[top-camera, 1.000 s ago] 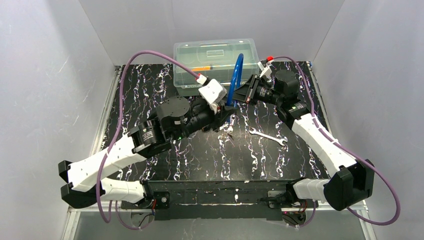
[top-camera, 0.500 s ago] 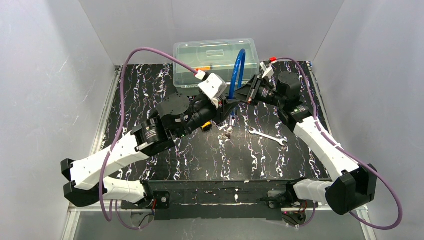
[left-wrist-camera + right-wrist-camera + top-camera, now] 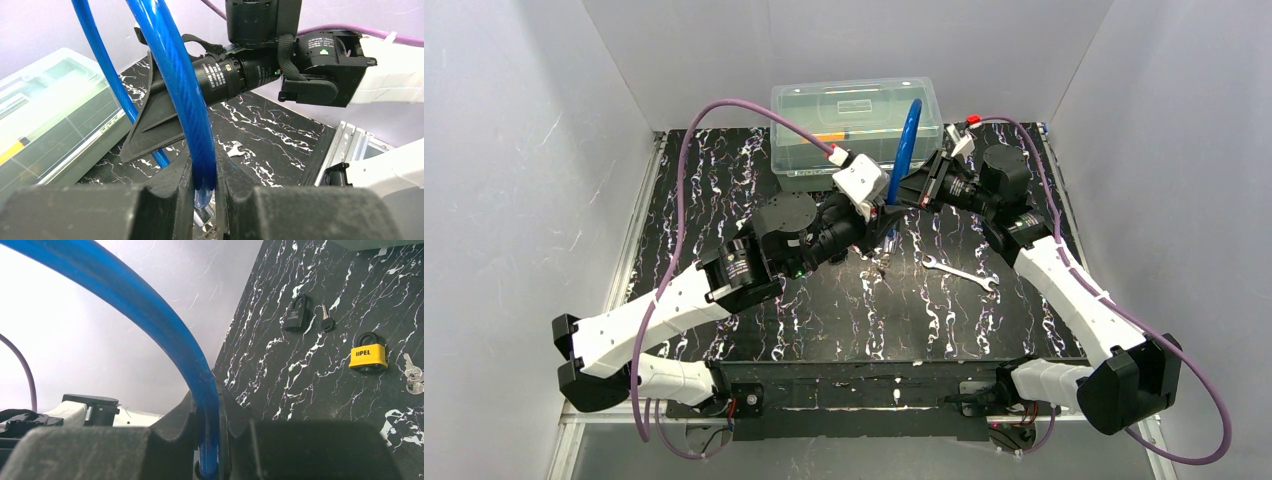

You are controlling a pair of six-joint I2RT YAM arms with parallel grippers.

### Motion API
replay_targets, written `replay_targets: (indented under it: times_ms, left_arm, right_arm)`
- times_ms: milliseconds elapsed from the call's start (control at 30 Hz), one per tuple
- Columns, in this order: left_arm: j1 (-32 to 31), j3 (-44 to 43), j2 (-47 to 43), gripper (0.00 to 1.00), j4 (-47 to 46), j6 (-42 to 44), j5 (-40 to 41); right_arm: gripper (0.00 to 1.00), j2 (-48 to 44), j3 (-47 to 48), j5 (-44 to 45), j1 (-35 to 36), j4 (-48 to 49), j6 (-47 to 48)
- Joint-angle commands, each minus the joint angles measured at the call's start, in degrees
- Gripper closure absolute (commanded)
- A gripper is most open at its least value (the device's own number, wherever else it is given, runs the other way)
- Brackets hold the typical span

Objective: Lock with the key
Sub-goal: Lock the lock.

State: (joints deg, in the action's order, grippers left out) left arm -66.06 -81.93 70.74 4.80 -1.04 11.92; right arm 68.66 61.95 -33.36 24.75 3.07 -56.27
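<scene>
Right wrist: key beside yellow padlock

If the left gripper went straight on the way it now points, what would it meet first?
Probably the right gripper, close ahead and clamped on the same blue cable; depth is unclear.

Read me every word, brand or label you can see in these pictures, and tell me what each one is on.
"PEL", after a round mark that may be an O: on the yellow padlock.
Black padlock: pale lettering, too blurred to read.
Black motor on the right arm: small white print, too small to read.
Nothing else can be read.
</scene>
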Motion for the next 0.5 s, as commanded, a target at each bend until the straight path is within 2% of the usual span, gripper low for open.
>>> replay_targets:
  times_ms: [0,100,467]
  left_arm:
    - [1.3,0.4,-0.7,1.0,-1.4,0.8,2.5]
    - [1.8,1.0,-0.9,1.0,-1.8,0.9,2.8]
    - [1.9,3.3,1.5,1.0,-3.3,9.7,0.7]
  right_arm:
    - [0.99,-2.2,0.2,-0.6,0.1,2.8,-1.8]
    - [0.99,-2.3,0.1,-0.6,0.1,2.6,-1.9]
    - [0.99,-1.6,0.1,1.0,0.1,-0.4,-3.5]
